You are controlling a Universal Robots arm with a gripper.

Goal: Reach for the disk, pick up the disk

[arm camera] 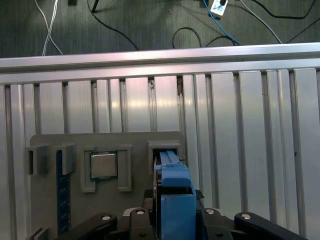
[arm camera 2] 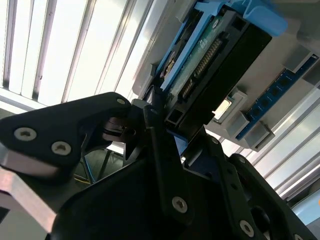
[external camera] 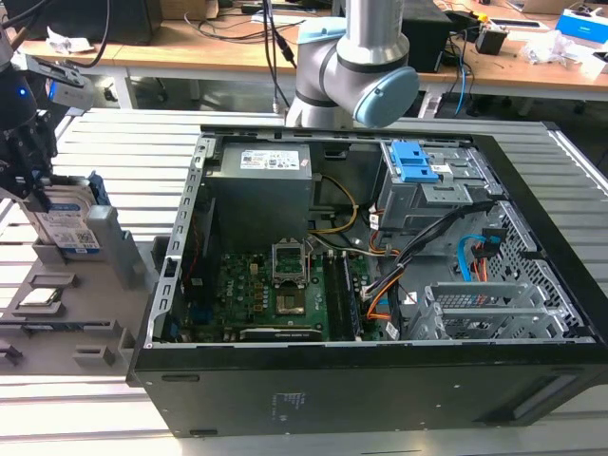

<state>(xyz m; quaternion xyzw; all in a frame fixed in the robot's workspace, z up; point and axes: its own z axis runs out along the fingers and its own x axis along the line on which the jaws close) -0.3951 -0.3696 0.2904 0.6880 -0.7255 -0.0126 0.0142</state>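
Silver and blue, being held upright at the exterior view's left: squeezing the disk (external camera: 71, 228) between the jaws of the gripper (external camera: 36, 195), clamping near its top edge, right at the grey fixture (external camera: 95, 328), beside the open computer case (external camera: 380, 399).

The arm (external camera: 353, 43) is a smooth silver-grey tube with rounded joints closed by a pale blue cap (external camera: 388, 95). Its far end is black and carries a small blue light (external camera: 21, 92) and a grey box (external camera: 63, 84). The gripper (arm camera 2: 159, 112) is matt black, built of flat angular plates and links pinned with round silver screws (arm camera 2: 61, 147), with a bare metal edge (arm camera 2: 20, 200) along one side.
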